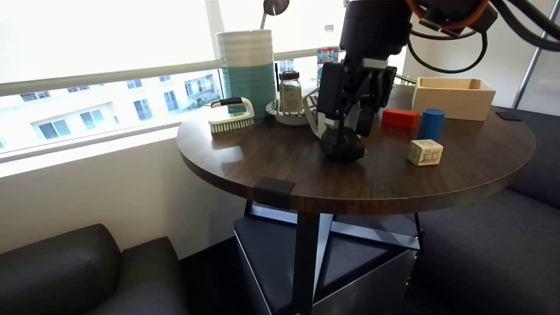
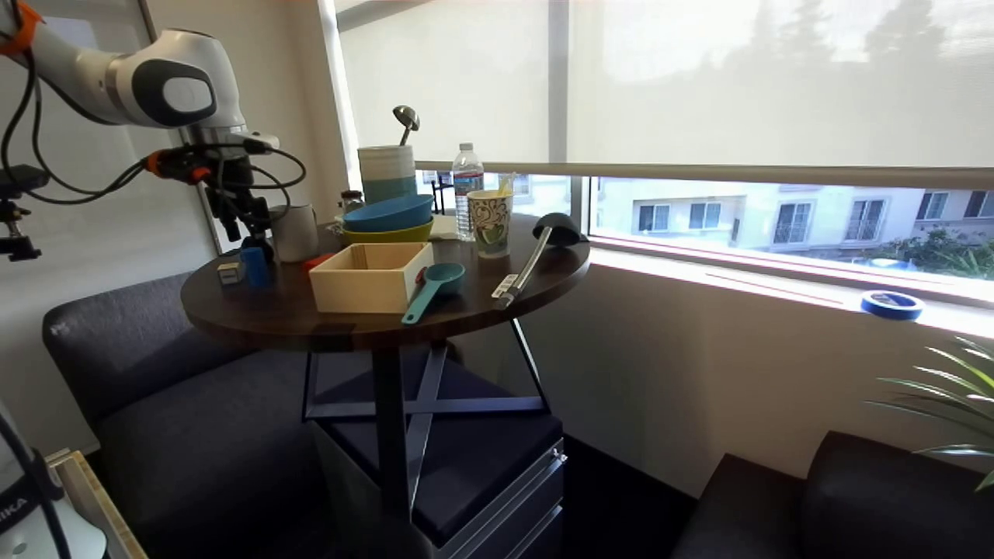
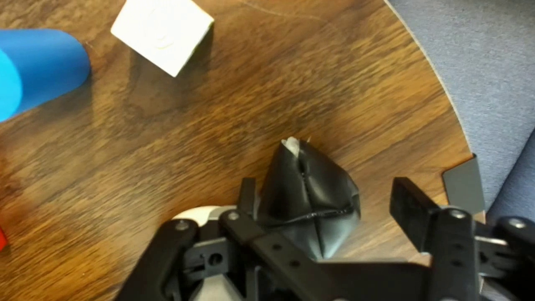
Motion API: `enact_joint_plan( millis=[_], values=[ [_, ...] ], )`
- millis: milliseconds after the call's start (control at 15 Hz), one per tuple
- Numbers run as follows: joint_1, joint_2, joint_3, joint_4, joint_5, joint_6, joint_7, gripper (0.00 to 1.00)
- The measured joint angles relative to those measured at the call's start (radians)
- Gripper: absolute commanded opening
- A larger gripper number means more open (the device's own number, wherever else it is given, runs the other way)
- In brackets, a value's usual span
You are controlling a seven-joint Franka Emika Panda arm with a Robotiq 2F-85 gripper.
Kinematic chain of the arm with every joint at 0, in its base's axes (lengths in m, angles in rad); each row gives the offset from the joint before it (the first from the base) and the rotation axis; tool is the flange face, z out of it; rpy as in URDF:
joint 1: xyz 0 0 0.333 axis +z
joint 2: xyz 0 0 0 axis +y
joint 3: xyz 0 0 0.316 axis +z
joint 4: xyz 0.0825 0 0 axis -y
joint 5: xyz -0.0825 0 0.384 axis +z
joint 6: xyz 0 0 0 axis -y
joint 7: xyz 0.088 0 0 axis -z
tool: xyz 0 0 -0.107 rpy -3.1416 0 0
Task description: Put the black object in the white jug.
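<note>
Fingers (image 3: pixel 411 213) straddle black object (image 3: pixel 309 196) — table edge (image 1: pixel 376 206) near.

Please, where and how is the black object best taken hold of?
Grip the black object across its wide, seamed middle, not the pointed end, probably from above: it is squat, and the white jug stands close by. In the wrist view, the open gripper straddles it.
</note>
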Motion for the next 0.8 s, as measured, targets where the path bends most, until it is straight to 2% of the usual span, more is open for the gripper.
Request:
enact_joint_plan(
  millis=[467, 800],
  values=[
    [-0.001, -0.004, 0.002, 0.0, 0.0, 0.008, 0.086, 0.04],
    [-0.001, -0.038, 0.015, 0.002, 0.0, 0.003, 0.115, 0.04]
  ],
)
